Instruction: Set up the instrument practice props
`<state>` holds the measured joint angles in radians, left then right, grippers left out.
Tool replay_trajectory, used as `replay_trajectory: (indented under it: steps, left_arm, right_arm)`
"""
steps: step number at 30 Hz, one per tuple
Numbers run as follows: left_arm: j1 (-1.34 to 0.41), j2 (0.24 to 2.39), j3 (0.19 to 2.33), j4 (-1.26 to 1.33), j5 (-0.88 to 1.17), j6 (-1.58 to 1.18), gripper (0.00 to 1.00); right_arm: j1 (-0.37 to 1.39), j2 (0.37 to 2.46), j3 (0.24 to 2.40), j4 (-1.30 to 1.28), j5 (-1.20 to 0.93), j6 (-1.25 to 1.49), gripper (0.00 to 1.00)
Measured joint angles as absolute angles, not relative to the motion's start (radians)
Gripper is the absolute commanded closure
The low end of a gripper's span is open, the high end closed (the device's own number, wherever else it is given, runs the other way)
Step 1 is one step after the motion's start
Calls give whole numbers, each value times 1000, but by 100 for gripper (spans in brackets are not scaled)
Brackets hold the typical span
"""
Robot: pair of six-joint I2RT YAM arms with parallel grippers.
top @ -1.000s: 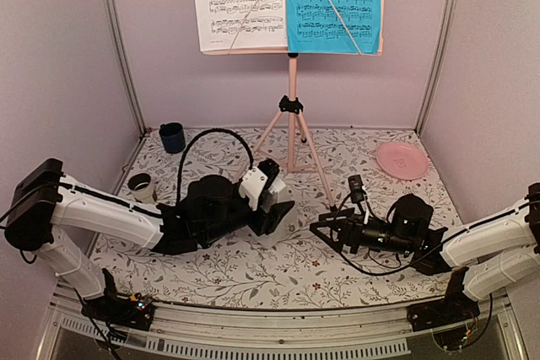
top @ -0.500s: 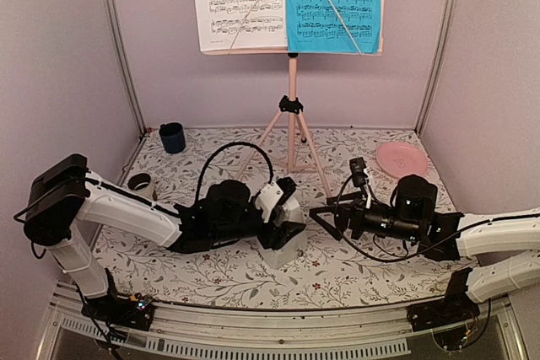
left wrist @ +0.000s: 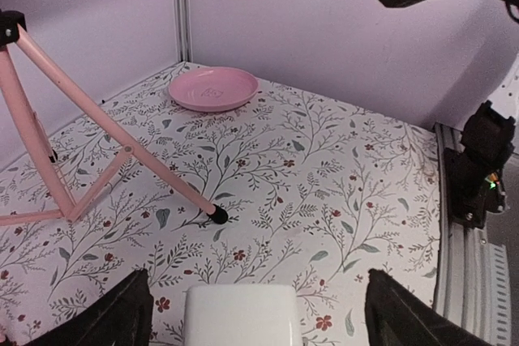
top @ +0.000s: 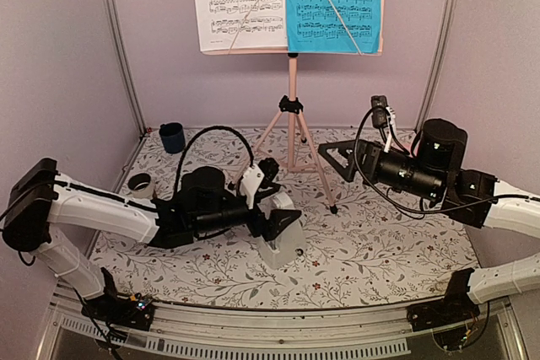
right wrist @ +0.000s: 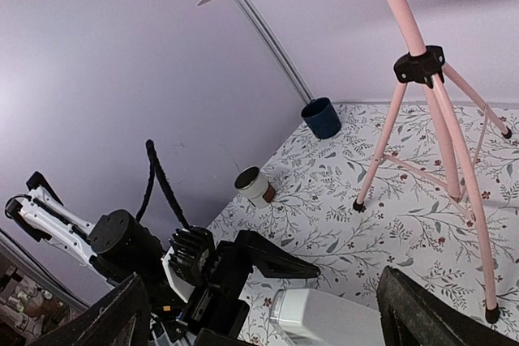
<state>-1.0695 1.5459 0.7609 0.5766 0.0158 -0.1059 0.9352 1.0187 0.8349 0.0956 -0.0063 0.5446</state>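
A: Metronome first, where?
B: The white metronome [top: 283, 242] stands upright on the floral table [top: 371, 250], front centre, near the feet of the pink music stand [top: 292, 115]. The white sheet [top: 236, 2] and the blue sheet [top: 333, 2] sit side by side on its desk.

A: Arms?
B: The left arm lies low, stretched in from the left. The left gripper [left wrist: 257, 275] has its jaws wide, one finger on each side of the metronome with a gap on both sides, gripping nothing. The right arm is lifted off the table. The right gripper [top: 329, 156] aims left toward the stand's legs, jaws fully spread, holding nothing.

A: Containers?
B: The dark blue cup [top: 172, 137] is in the far left corner and a small white cup [top: 139, 183] is by the left wall; can't tell the contents of either. The pink plate [left wrist: 213, 89] lies flat at far right.

A: Versus a second ago?
B: The left jaws were narrower, against the metronome; now it's let go. The right arm was low at front right; now it's raised and further back, jaws wider.
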Motion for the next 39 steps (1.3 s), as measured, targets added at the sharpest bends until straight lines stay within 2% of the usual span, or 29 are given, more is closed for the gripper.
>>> replay_trajectory:
  steps: [6,14,18,24,28,39]
  left_arm:
    - [-1049,1406,682,577,41,-102,25]
    - [-1020,1386,647,575,50,-112,27]
    - [-1011,1412,643,583,72,-121,28]
    - [-1009,1445,636,594,109,-128,37]
    - [-1006,1461,636,609,128,-128,38]
    - [-1001,1463,611,651,149,-132,48]
  right_arm:
    - [894,1048,971,36,-39,583,1]
    - [779,1148,1111,47,-212,662,1]
    - [759,1184,1136,56,-282,690,1]
    - [727,1206,1145,92,-365,726,1]
    - [689,1220,1145,133,-428,775,1]
    - [633,1219,1114,218,-497,810,1]
